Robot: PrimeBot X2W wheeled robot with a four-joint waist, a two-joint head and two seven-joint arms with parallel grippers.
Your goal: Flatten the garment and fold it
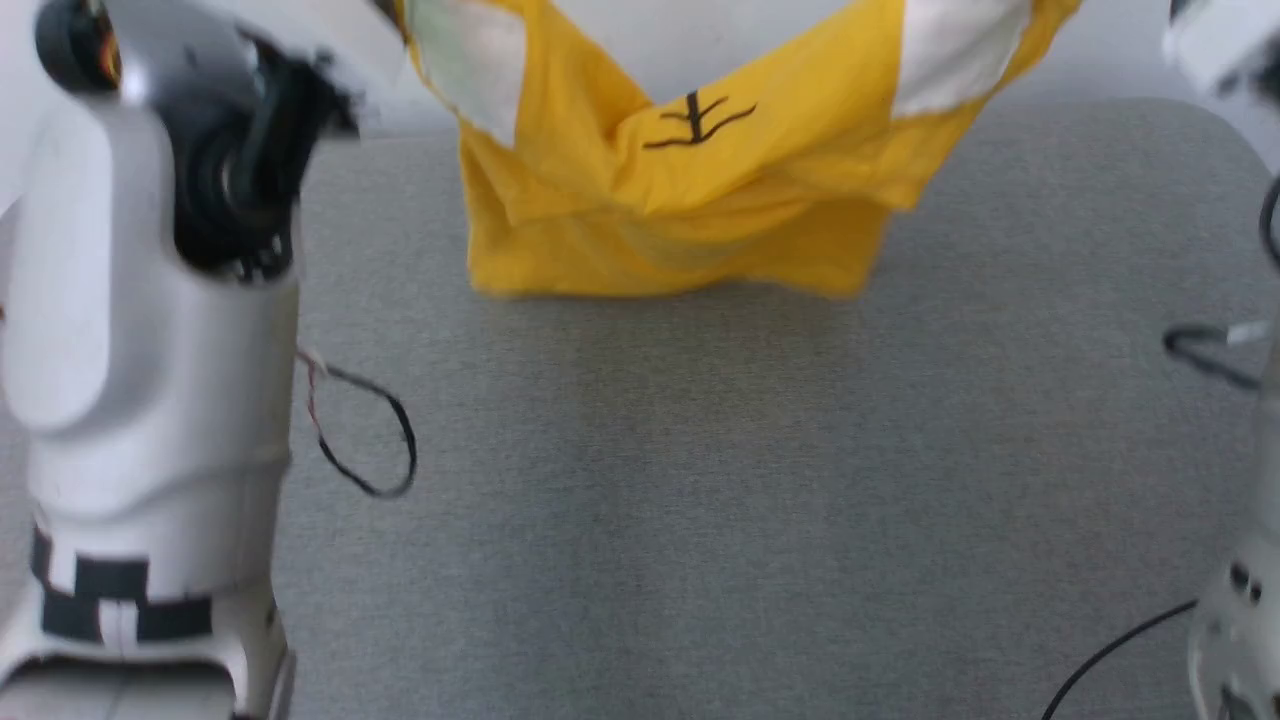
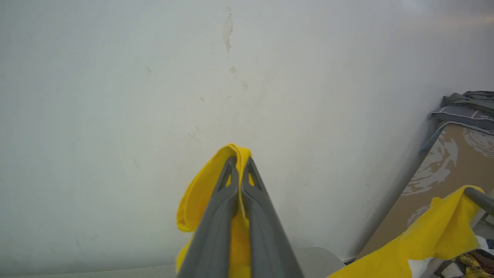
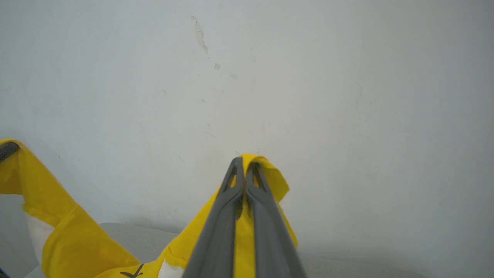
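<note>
Yellow garment (image 1: 690,200), apparently one, in left gripper (image 2: 240,160) and right gripper (image 3: 244,160).

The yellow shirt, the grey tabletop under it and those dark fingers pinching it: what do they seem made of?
The garment looks like soft matte cloth, perhaps cotton: it sags and creases. The tabletop seems covered in grey felt-like fabric with a fine grain. The fingers of the left gripper look like smooth matte grey plastic or rubber.

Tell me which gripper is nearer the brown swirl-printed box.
Right. In the left wrist view the right gripper holds the garment in front of the box; the left gripper holds its other end, farther from the box.
</note>
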